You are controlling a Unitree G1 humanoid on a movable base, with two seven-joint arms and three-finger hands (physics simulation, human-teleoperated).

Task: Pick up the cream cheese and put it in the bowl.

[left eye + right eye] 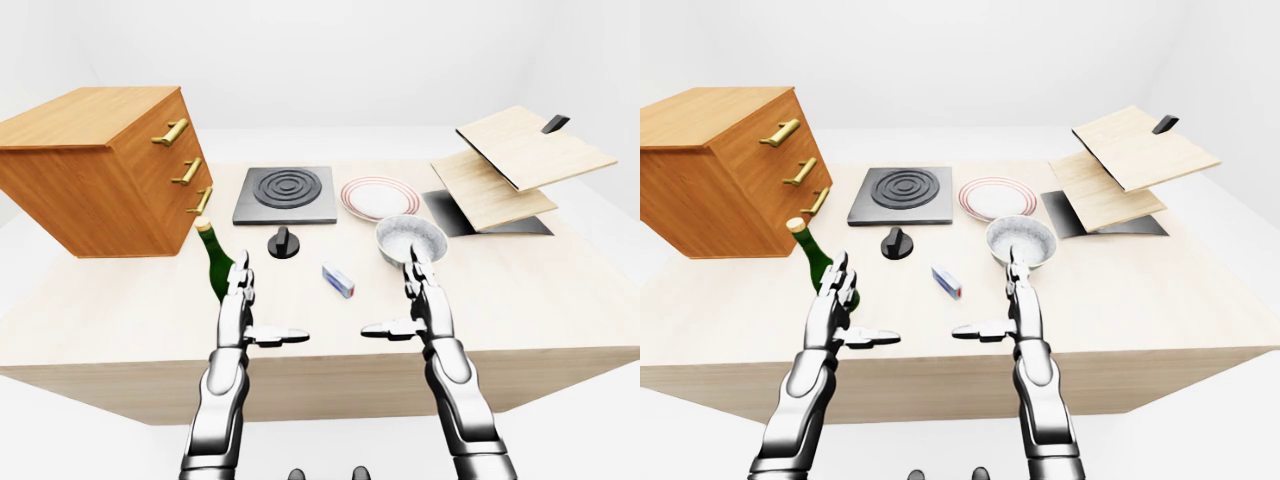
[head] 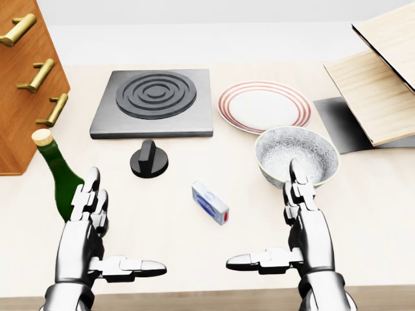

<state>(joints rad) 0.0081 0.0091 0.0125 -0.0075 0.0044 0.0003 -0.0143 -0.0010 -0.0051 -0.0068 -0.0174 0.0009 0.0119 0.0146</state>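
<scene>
The cream cheese (image 2: 210, 203), a small white and blue box with a red end, lies flat on the pale table (image 2: 376, 214) near the middle of the head view, touching nothing. From the box, the bowl (image 2: 297, 155) stands at about two o'clock, near but apart; it is grey-patterned, upright, and nothing shows inside it. At about eleven o'clock from the box sits a black knob (image 2: 149, 159), and past that a dark square burner plate (image 2: 154, 102) with raised rings. At one o'clock, above the bowl in the head view, lies a white plate (image 2: 264, 106) with red rim lines.

The left hand (image 2: 91, 243) hovers at about eight o'clock from the box, fingers straight up and thumb stretched inward, fully spread and holding nothing. The right hand (image 2: 301, 236) mirrors it at about four o'clock, fingers extended, thumb pointing inward, also empty; its fingertips overlap the bowl's lower rim in the head view, though whether they touch cannot be told.

A green bottle (image 2: 58, 176) with a cork stands upright just beside the left hand, at nine o'clock from the box. A wooden drawer cabinet (image 1: 105, 170) with brass handles fills the left side of the left-eye view. Tilted wooden boards (image 1: 520, 160) stand at the right over a dark mat (image 1: 455, 215).
</scene>
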